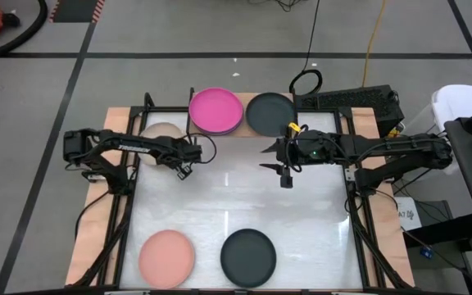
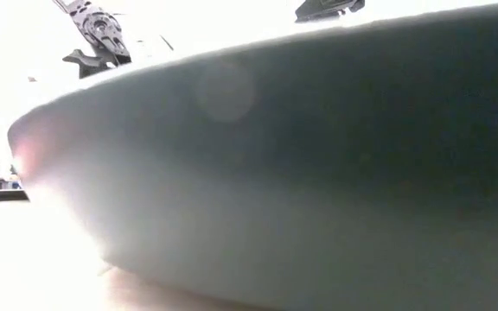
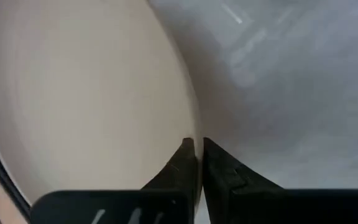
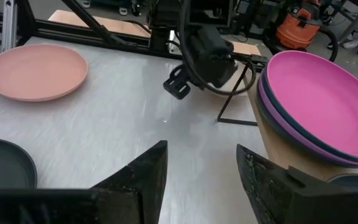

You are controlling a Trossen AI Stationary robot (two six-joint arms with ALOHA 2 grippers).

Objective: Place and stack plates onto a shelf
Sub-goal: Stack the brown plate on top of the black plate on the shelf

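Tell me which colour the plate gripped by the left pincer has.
Beige. The left pincer is shut on the beige plate rim; the left wrist view shows it best.

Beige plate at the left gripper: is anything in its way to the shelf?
Nothing visible blocks it. The left gripper is shut on the rim of the beige plate, over the table to the left of the shelf. The magenta plate tops a stack on the shelf; the right gripper hovers open over the table.
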